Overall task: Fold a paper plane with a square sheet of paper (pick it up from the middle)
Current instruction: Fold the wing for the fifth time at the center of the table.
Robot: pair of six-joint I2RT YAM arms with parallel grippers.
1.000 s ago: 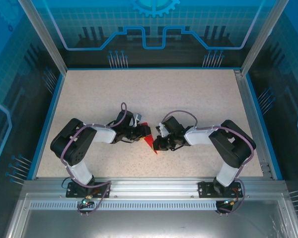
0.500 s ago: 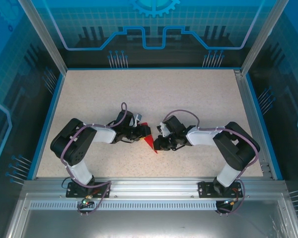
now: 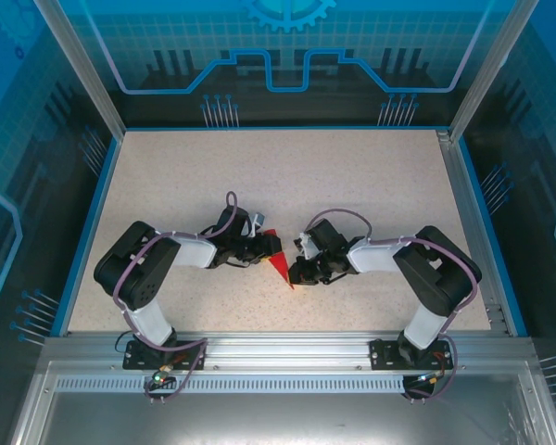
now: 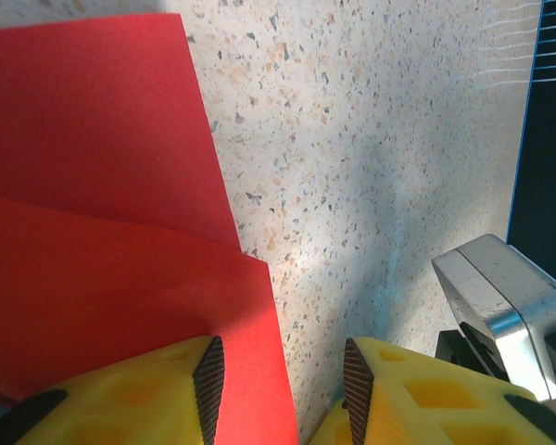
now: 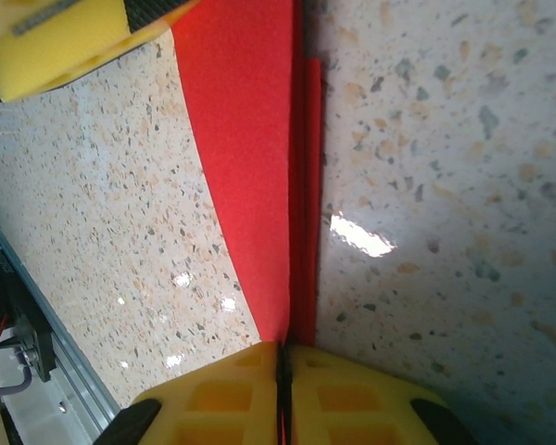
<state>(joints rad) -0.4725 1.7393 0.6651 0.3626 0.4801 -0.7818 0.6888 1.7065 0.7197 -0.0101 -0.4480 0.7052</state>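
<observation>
So the red paper (image 3: 280,265) is way past being a flat square. It sits around the middle of the speckled table (image 3: 371,185), squeezed in between the two grippers. From above it reads as a narrow wedge pointing toward the near edge. The right wrist cam shows stacked layers along one long crease, so I'd say several folds are done. Right gripper (image 5: 283,360) has its yellow fingers pressed tight together, pinching the paper's edge at that crease. Left gripper (image 4: 283,380) is spread, one finger (image 4: 120,394) over the paper, bare table in the gap, nothing clamped. My guess is the wings and final creasing are left, so not a finished dart yet.
</observation>
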